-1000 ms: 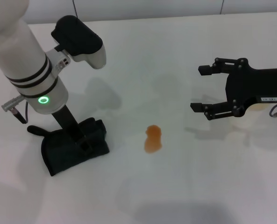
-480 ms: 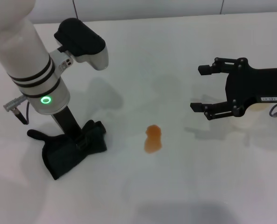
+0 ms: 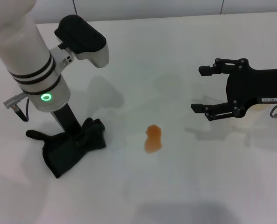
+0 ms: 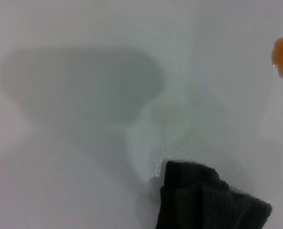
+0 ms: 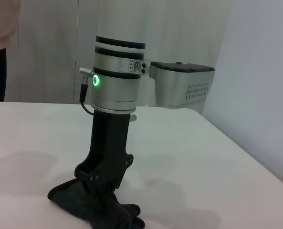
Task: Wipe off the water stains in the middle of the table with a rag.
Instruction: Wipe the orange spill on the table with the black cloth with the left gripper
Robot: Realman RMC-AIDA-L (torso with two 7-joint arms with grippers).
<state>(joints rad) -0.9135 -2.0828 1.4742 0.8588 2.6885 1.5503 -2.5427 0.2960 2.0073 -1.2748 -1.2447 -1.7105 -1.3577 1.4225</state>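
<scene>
Left hand (image 3: 77, 140) clamped on rag (image 3: 68, 149) (bunched, on worktop (image 3: 138, 196)); water stains (image 3: 152, 138) nearby; right hand (image 3: 201, 88) hovers, fingers apart.

At frame left, the left gripper (image 5: 104, 183) points straight down into the dark rag (image 5: 91, 206), which lies bunched on the white surface (image 5: 189, 157).

From my seat, the rag (image 3: 70, 151) lies on the bench (image 3: 175, 196) at the left, with the left gripper (image 3: 77, 140) planted down into it — the water stains (image 3: 152, 138) sit near the middle, to the right of the rag and apart from it. Farther right, the right gripper (image 3: 200, 88) hangs above the bench, pointing left toward the stains — well clear of them.
</scene>
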